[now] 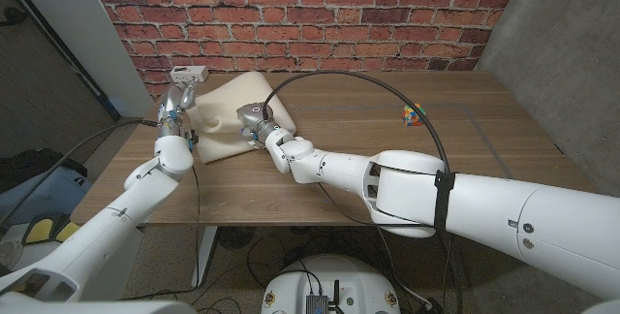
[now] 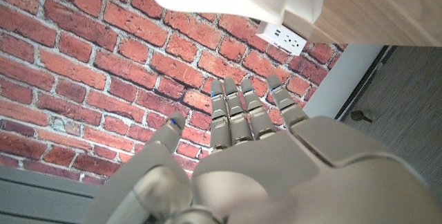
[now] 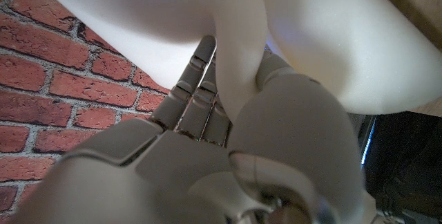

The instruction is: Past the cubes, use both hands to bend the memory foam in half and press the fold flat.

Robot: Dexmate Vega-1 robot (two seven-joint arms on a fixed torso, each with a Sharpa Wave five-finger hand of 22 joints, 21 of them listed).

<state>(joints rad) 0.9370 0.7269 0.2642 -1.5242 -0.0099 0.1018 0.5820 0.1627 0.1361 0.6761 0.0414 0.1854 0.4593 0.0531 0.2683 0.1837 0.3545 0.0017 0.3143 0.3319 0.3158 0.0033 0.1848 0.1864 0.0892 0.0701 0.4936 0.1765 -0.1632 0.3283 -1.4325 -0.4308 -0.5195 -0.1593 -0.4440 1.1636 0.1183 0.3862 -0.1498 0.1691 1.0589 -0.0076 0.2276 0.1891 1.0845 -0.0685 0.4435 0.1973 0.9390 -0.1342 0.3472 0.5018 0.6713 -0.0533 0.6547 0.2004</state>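
— So what's the setting?
— Wooden table (image 1: 387, 173) against a brick wall (image 1: 320, 14); a small colourful cube (image 1: 414, 114) sits well apart from the foam.
— And the foam (image 1: 228, 110)?
— At the table's far left corner. Right hand (image 1: 254, 123) pinches a fold of it; left hand (image 1: 175, 110) stands beside it, fingers (image 2: 238, 110) straight, holding nothing.

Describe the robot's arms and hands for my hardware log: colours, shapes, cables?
Both arms have glossy white rounded shells. The right arm wears a black band, with a black cable looping above it. The left hand and right hand are silver-grey and segmented.
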